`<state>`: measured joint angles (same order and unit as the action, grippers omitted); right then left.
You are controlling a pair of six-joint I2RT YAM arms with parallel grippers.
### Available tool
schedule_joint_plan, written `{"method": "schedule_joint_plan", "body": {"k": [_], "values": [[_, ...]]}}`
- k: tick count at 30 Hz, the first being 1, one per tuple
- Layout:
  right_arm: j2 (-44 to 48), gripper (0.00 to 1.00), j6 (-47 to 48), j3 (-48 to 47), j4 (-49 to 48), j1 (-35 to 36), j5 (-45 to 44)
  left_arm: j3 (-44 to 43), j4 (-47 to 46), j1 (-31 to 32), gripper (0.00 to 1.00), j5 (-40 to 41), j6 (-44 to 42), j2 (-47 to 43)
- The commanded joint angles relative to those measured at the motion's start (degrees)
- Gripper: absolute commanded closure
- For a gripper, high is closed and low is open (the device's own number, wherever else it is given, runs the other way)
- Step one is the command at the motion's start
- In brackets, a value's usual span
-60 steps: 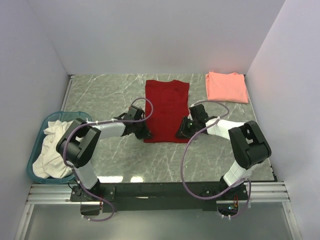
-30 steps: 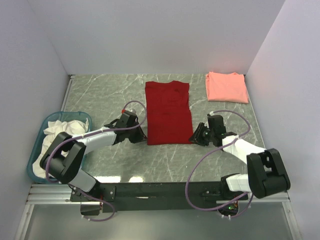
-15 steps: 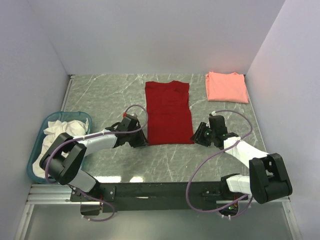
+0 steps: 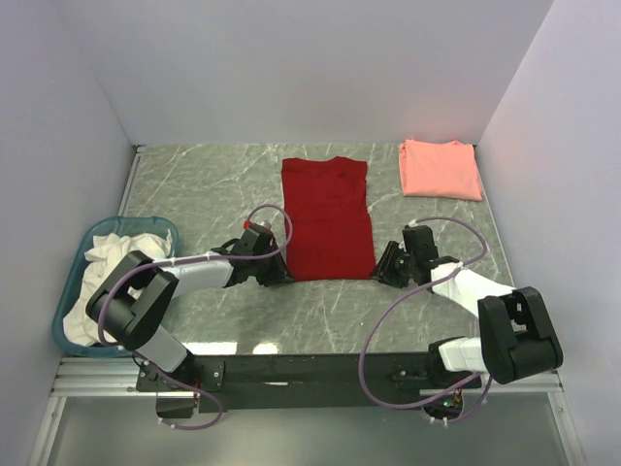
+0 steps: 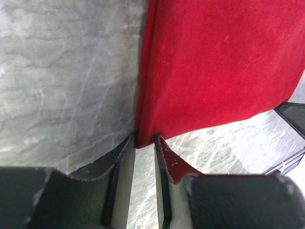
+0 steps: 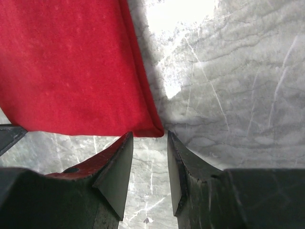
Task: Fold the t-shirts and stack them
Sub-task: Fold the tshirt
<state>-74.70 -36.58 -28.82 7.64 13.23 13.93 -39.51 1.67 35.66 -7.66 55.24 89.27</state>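
From the top external camera, the deep red t-shirt [image 4: 328, 216] is lying flat on the marbled grey counter [image 4: 204, 184], folded into a long narrow rectangle that is running from the far middle toward the arms. The salmon-pink t-shirt [image 4: 441, 169] is sitting folded in the far right corner, well apart from the red one. A teal basket [image 4: 66, 296] holding white cloth [image 4: 97, 291] is standing at the left edge. Both arms are reaching low over the counter. The left gripper [image 4: 274, 275] is pointing at the near left corner of the red shirt, and the right gripper [image 4: 382, 269] is pointing at its near right corner.

In the left wrist view, the red shirt is filling the upper right of the picture, with a folded edge running down to its corner. That corner is resting right at the tips of the two dark fingers [image 5: 120, 160]. The jaws are standing slightly apart, with bare counter showing in the gap between them, so the gripper is not clamping the cloth.

In the right wrist view, the red shirt is covering the upper left. Its corner is lying just ahead of the gap between the fingers [image 6: 183, 164]. These jaws are also standing apart with counter showing between them, and they are holding nothing.
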Motion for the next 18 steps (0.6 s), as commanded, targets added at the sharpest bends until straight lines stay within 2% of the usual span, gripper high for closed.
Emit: {"method": "schedule_joint_plan", "body": {"k": [1,6,9,12,13,15,16,18], "values": [[-1.1,0.58,-0.7,-1.0,-1.3,-0.4,-1.0,-0.2,-0.9,0.5,0.71,1.2,0.5,1.8],[-2.4,0.61,-1.2,-1.9,-1.7,-0.2,-0.6,-0.2,-1.1,0.6,0.74,1.4,0.6,2.6],[-3.7,0.68,-1.2,-2.4,-2.2,-0.3,0.6,-0.3,-1.1,0.5,0.81,1.6,0.7,2.7],[-4.7,0.8,-1.2,-2.5,-3.0,0.2,1.4,-0.5,-0.7,0.5,0.9,1.7,0.6,2.6],[-4.7,0.89,-1.2,-2.4,-2.9,0.2,1.4,-0.6,-0.2,0.5,0.94,1.8,0.6,2.0],[-4.2,0.97,-1.3,-1.9,-3.1,0.8,1.9,-0.3,0.4,0.5,0.99,2.3,0.5,1.3],[-3.8,1.0,-1.3,-1.8,-3.2,0.9,2.1,-0.2,1.1,0.5,0.99,2.5,0.5,-0.1],[-2.0,1.0,-1.3,-0.5,-3.2,1.1,3.2,0.5,1.8,0.5,0.99,2.7,0.5,-1.4]]}}
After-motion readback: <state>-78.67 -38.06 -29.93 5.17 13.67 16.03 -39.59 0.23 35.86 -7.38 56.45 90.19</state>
